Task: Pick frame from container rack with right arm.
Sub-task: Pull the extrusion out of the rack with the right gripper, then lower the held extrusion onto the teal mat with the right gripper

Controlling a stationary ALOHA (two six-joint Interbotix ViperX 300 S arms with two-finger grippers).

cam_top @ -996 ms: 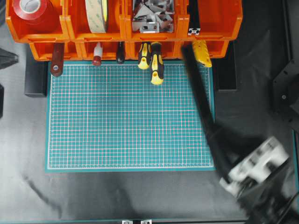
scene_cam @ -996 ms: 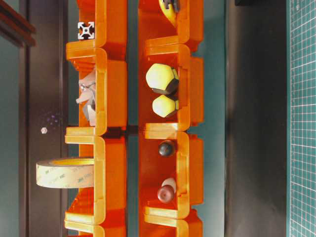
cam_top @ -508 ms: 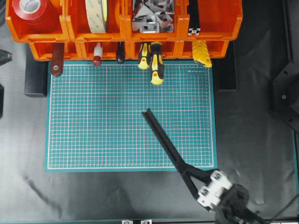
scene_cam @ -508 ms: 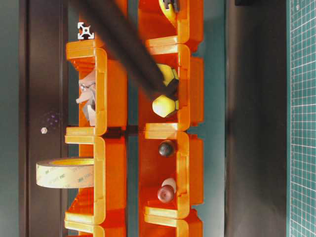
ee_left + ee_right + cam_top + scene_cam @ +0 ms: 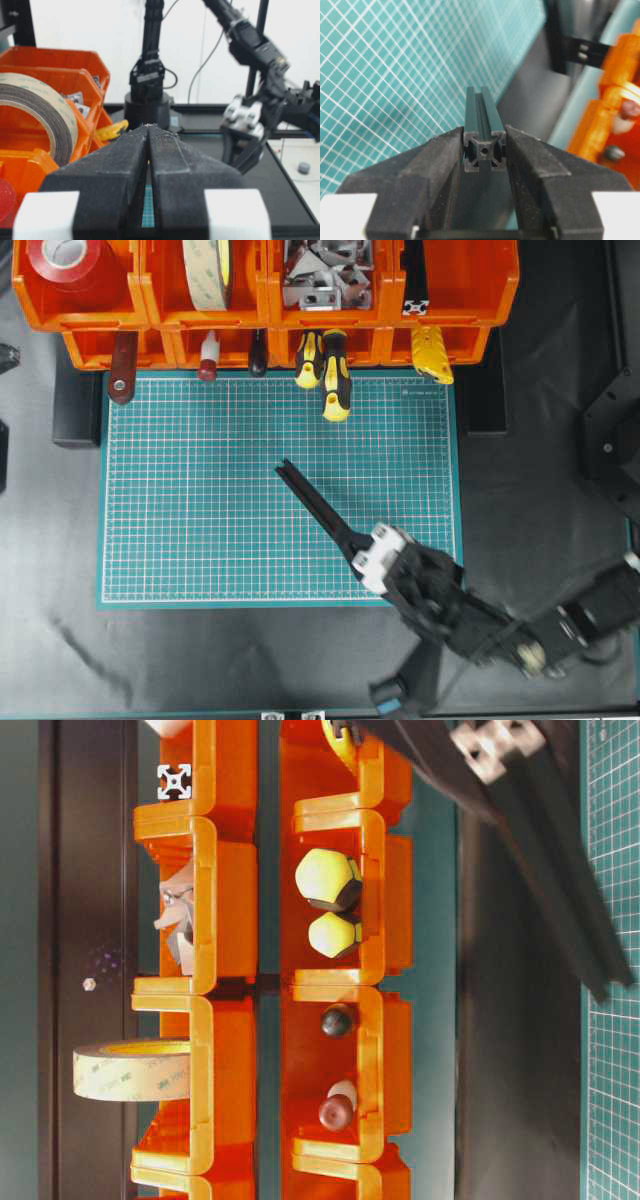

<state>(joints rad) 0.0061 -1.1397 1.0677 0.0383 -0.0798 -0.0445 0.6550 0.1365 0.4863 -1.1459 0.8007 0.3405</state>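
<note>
Big change in the last second: the right arm point(image 5: 470, 625) was up at the right end of the orange rack point(image 5: 470, 285), and now it's swung out low over the green mat point(image 5: 200, 500). The right gripper point(image 5: 484, 150) is pinching the black frame point(image 5: 310, 500) by its slotted end, 1 finger on each side. The bar points out ahead over the grid, well apart from the bins. So I'd say the pick itself is basically done; what's left is just carrying it or setting it down.

The left gripper point(image 5: 148, 135) is parked off to the side, fingers pressed together, nothing in it.

Bins, top row:
- 1 fat beige tape roll point(image 5: 207, 270)
- 1 red tape roll point(image 5: 65, 260)
- a pile of metal brackets point(image 5: 325, 275)
- another black bar point(image 5: 415, 285) in the right bin

Bottom row:
- 2 yellow-and-black screwdrivers point(image 5: 335, 380) poking out the front
- a yellow tool point(image 5: 432, 350)
- a brown handle point(image 5: 122, 365)
- 2 smaller handles I can't identify
</note>
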